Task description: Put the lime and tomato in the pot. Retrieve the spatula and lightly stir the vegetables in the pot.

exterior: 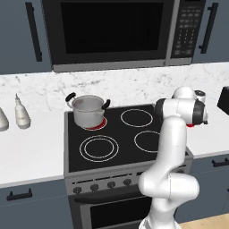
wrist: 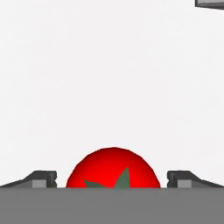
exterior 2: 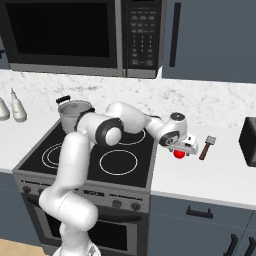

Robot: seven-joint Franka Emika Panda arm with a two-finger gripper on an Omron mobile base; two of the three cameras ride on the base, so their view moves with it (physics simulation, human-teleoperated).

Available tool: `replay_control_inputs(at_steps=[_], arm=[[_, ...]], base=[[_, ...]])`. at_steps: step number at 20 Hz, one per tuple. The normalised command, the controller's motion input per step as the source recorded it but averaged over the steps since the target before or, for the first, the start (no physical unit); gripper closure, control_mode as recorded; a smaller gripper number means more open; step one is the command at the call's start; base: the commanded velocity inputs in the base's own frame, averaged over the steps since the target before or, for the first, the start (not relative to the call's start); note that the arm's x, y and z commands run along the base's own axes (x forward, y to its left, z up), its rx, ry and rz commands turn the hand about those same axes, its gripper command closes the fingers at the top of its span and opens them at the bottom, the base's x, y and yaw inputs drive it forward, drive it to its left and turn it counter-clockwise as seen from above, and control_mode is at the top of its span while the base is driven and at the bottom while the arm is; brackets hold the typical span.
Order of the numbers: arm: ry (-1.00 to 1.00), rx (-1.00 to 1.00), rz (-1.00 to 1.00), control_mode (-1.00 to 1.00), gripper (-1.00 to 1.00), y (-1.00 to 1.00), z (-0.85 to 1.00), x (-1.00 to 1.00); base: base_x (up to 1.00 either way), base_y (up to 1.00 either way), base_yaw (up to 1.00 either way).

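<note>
Tomato (wrist: pixel 113 168) sits between the fingers of the wide-open tool (wrist: pixel 112 179); nothing gripped.

No readable text; microwave keypad (exterior 2: pixel 141 37) markings illegible.

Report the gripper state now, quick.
Gripper: open, jaws straddling the tomato on the counter, not yet closed on it.
</note>
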Motion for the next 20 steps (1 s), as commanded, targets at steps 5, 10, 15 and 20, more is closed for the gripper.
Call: replay_control_inputs(at_steps=[5, 10, 15, 20], arm=[[0.0, 0.0, 0.0, -1.0, -1.0, 0.0, -0.11, -0.19], [0.0, 0.0, 0.0, -1.0, -1.0, 0.0, -0.04, -0.28], [0.0, 0.0, 0.0, -1.0, 1.0, 0.02, -0.11, -0.08], [0.0, 0.0, 0.0, -1.0, 1.0, 0.02, -0.04, 0.0]], base=[[0.0, 0.0, 0.0], [0.0, 0.0, 0.0], [0.0, 0.0, 0.0], [0.0, 0.0, 0.0]])
